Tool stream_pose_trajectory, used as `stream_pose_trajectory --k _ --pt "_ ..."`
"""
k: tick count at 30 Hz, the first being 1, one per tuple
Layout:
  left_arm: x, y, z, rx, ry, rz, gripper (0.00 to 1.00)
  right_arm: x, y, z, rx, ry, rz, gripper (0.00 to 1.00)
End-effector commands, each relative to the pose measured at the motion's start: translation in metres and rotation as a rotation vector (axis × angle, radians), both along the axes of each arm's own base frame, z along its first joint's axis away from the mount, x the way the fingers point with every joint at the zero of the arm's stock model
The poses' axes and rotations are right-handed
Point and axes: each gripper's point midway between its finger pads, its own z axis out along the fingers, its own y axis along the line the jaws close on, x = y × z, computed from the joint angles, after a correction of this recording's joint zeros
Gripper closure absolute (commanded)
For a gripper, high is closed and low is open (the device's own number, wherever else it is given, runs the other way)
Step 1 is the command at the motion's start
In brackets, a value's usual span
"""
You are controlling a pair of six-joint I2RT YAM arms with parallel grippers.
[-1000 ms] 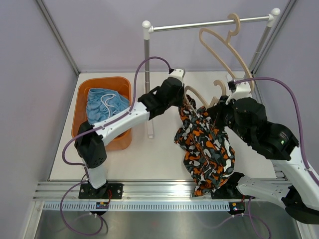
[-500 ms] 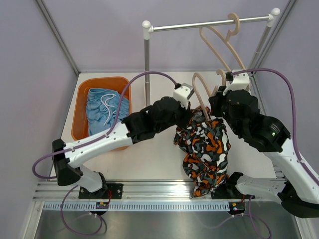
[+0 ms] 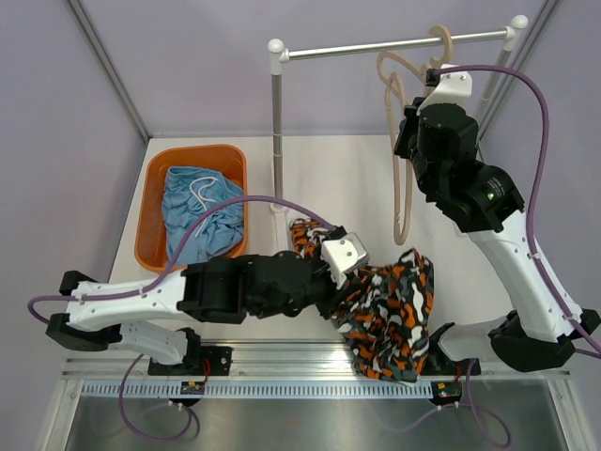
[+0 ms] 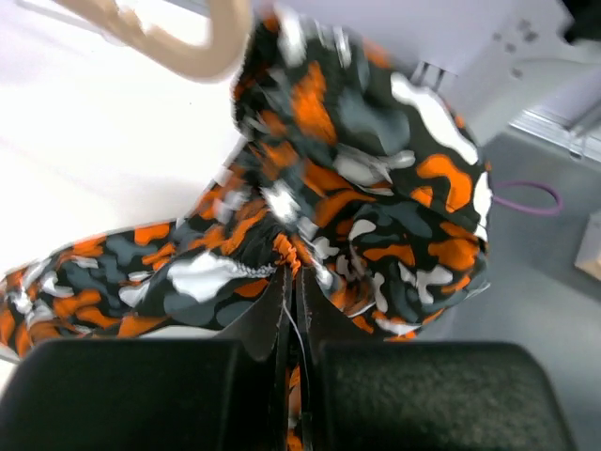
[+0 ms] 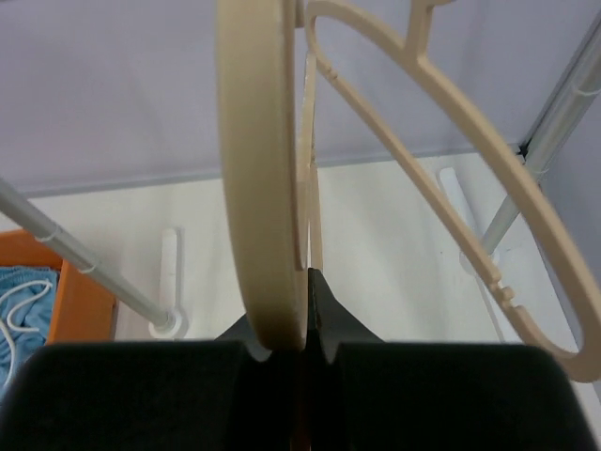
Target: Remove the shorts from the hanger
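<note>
The camouflage shorts (image 3: 390, 301) in orange, black, grey and white are off the hanger, held up over the table's near right. My left gripper (image 3: 331, 280) is shut on their waistband, seen in the left wrist view (image 4: 310, 235) with the gripper (image 4: 289, 282) pinching the cloth. My right gripper (image 3: 413, 113) is shut on a bare beige hanger (image 3: 398, 150) and holds it high by the rail; the right wrist view shows the hanger (image 5: 258, 169) pinched in the gripper (image 5: 305, 282). The light blue shorts (image 3: 200, 209) with white drawstring lie in the orange bin (image 3: 156, 225).
A white clothes rail (image 3: 376, 45) on two posts stands at the back, with a second bare beige hanger (image 3: 439, 39) hooked on it, also in the right wrist view (image 5: 451, 169). The left post (image 3: 277, 141) stands mid-table. Lavender-grey walls enclose the sides.
My left gripper pulled the camouflage shorts up and toward the near edge, off the hanger. My right gripper lifted the now bare hanger up and back toward the rail.
</note>
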Motion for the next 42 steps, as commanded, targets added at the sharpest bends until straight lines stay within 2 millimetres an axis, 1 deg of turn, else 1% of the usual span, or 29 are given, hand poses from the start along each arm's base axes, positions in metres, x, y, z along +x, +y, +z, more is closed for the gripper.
stream_pose_trajectory --k 1,3,5,6,8,9,10,11,13,15,17,18,19,20,21,23,24,26,28,29,30,32,33,35,37,38,40,41,42 --pt "-0.007 0.025 0.023 -0.037 -0.039 -0.007 1.00 0.009 -0.009 0.041 0.053 -0.095 -0.014 1.00" --pt "-0.007 0.031 0.025 -0.039 -0.041 -0.006 1.00 0.013 -0.013 0.045 0.056 -0.100 -0.021 1.00" --pt "-0.001 0.042 0.036 -0.064 -0.053 0.026 1.00 0.021 -0.016 0.039 0.039 -0.079 -0.040 1.00" --pt "0.010 0.051 0.040 -0.062 -0.075 0.096 1.00 0.022 -0.015 0.038 0.035 -0.072 -0.039 1.00" --pt "0.029 0.069 0.063 -0.094 -0.117 0.204 1.00 0.020 -0.013 0.035 0.047 -0.061 -0.023 1.00" --pt "0.049 0.086 0.072 -0.086 -0.161 0.333 1.00 0.020 -0.010 0.029 0.047 -0.048 -0.007 1.00" --pt "0.059 0.098 0.085 -0.086 -0.208 0.391 1.00 0.015 -0.011 0.032 0.065 -0.061 0.001 1.00" --pt "0.068 0.111 0.114 -0.138 -0.231 0.449 1.00 0.013 -0.012 0.031 0.076 -0.060 0.005 1.00" --pt "0.092 0.142 0.155 -0.174 -0.329 0.588 1.00 0.008 -0.011 0.026 0.081 -0.050 0.022 1.00" --pt "0.107 0.181 0.219 -0.338 -0.369 0.731 1.00 0.004 -0.010 0.020 0.079 -0.028 0.035 1.00" --pt "0.116 0.220 0.265 -0.334 -0.519 0.830 1.00 -0.002 -0.011 0.018 0.083 -0.019 0.049 1.00" --pt "0.119 0.245 0.299 -0.475 -0.520 0.922 1.00 -0.006 -0.012 0.017 0.088 -0.018 0.057 1.00" --pt "0.122 0.265 0.317 -0.417 -0.633 0.972 1.00 -0.009 -0.012 0.016 0.091 -0.013 0.067 1.00" --pt "0.122 0.279 0.333 -0.440 -0.670 1.014 1.00 -0.012 -0.012 0.016 0.095 -0.013 0.073 1.00" --pt "0.124 0.302 0.361 -0.533 -0.718 1.099 1.00 -0.016 -0.013 0.017 0.099 -0.015 0.082 1.00" --pt "0.127 0.317 0.385 -0.548 -0.834 1.156 1.00 -0.020 -0.014 0.018 0.107 -0.014 0.092 1.00" --pt "0.135 0.331 0.392 -0.548 -0.883 1.246 1.00 -0.024 -0.014 0.018 0.112 -0.016 0.105 1.00" --pt "0.150 0.333 0.396 -0.519 -0.950 1.296 1.00 -0.026 -0.013 0.017 0.118 -0.015 0.117 1.00" --pt "0.181 0.340 0.389 -0.493 -0.949 1.382 1.00 -0.030 -0.010 0.016 0.121 -0.009 0.137 1.00" --pt "0.200 0.335 0.376 -0.426 -0.929 1.377 1.00 -0.030 -0.009 0.014 0.119 -0.003 0.143 1.00" --pt "0.216 0.350 0.369 -0.479 -0.887 1.431 1.00 -0.031 -0.009 0.010 0.116 0.005 0.150 1.00" --pt "0.255 0.344 0.335 -0.388 -0.802 1.393 1.00 -0.033 -0.008 0.007 0.120 0.008 0.159 1.00" --pt "0.270 0.356 0.324 -0.439 -0.743 1.424 1.00 -0.034 -0.007 0.002 0.116 0.018 0.164 1.00" --pt "0.304 0.350 0.282 -0.347 -0.647 1.413 1.00 -0.036 -0.008 -0.001 0.113 0.020 0.170 1.00" --pt "0.323 0.351 0.252 -0.308 -0.570 1.438 1.00 -0.039 -0.008 -0.005 0.114 0.021 0.176 1.00" --pt "0.337 0.346 0.221 -0.241 -0.503 1.434 1.00 -0.039 -0.007 -0.011 0.108 0.033 0.179 1.00" --pt "0.349 0.346 0.190 -0.241 -0.411 1.443 1.00 -0.042 -0.009 -0.010 0.120 0.024 0.180 1.00" --pt "0.355 0.342 0.162 -0.207 -0.354 1.427 1.00 -0.043 -0.009 -0.011 0.124 0.023 0.184 1.00" --pt "0.360 0.344 0.151 -0.223 -0.321 1.429 1.00 -0.045 -0.009 -0.014 0.123 0.028 0.187 1.00"
